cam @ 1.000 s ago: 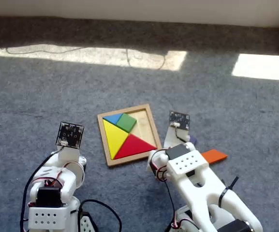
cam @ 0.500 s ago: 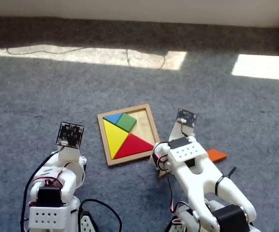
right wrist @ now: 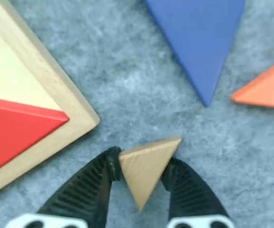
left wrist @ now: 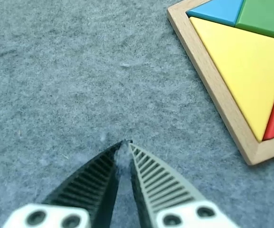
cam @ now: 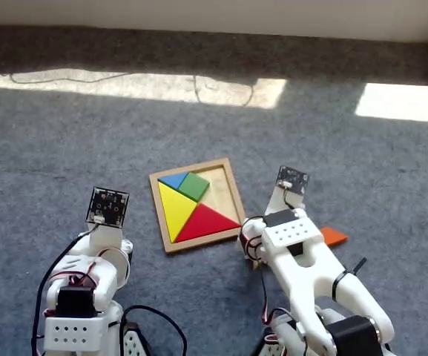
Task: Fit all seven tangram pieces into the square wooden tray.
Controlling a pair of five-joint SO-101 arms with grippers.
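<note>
Grey carpet (cam: 87,133); one square wooden tray (cam: 161,215), four coloured pieces (cam: 178,211) inside. Beside it, right gripper (right wrist: 142,159) pinches one plain wooden triangle (right wrist: 141,180); left gripper (left wrist: 126,145) closed, empty.

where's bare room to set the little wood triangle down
Inside the tray, the bare floor between the green piece, the red triangle and the right rim. Open carpet lies left of the tray, around the left gripper. Crowded: by the right gripper holding the wood triangle, near the blue triangle and orange piece.
</note>
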